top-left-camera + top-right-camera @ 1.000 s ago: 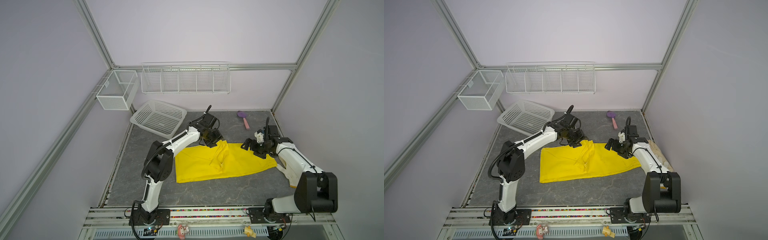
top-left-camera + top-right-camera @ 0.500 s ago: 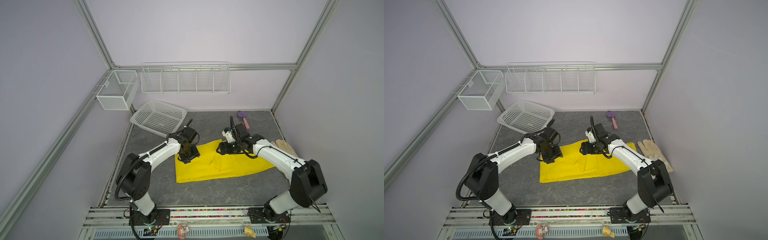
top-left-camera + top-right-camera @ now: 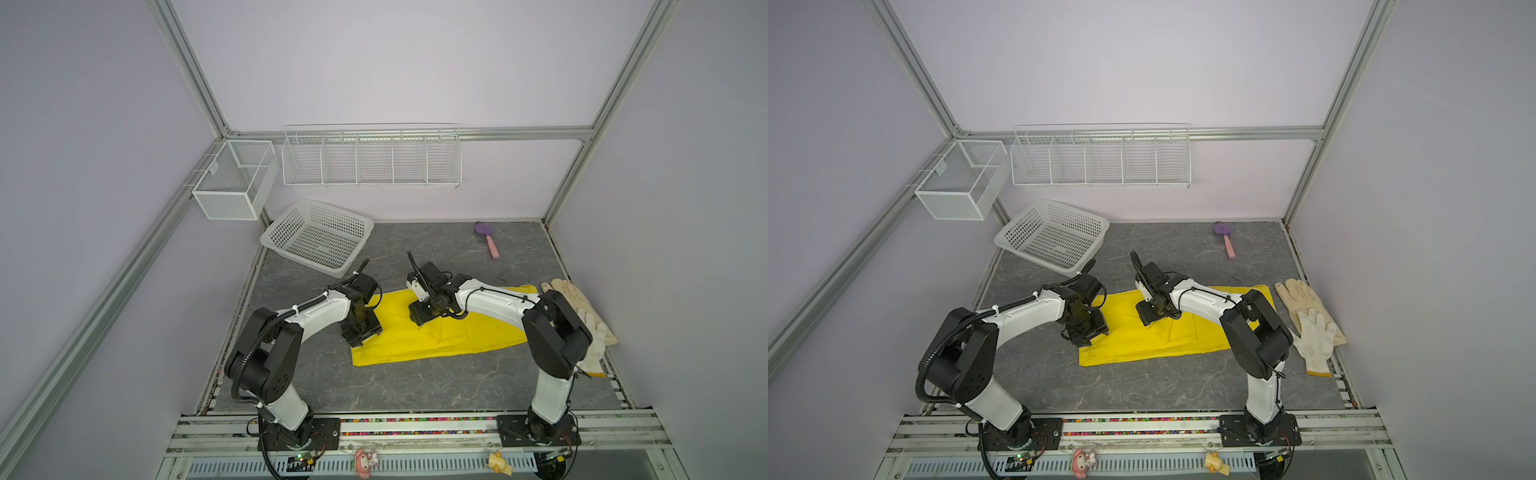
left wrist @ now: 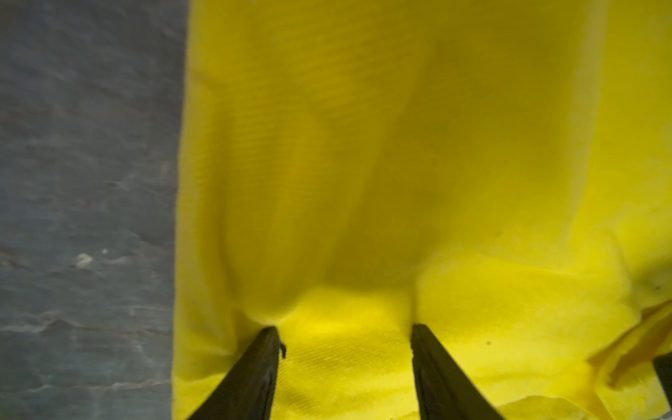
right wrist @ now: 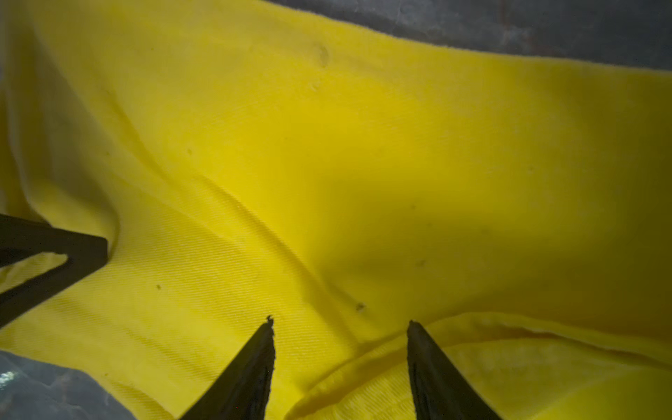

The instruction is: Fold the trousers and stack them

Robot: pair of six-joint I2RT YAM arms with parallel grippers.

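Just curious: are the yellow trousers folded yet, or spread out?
Mostly spread: trousers lie long and flat, one overlapped layer near the middle.

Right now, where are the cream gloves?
In both top views the gloves lie at the grey mat's right edge, just right of the trousers.

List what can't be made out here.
- trousers: right portion hidden under the right arm, both top views.
- work gloves: partly behind that arm's elbow in a top view.
- small dark thing beyond the trousers: too small to name.
- Left wrist view: cloth folds blurred.
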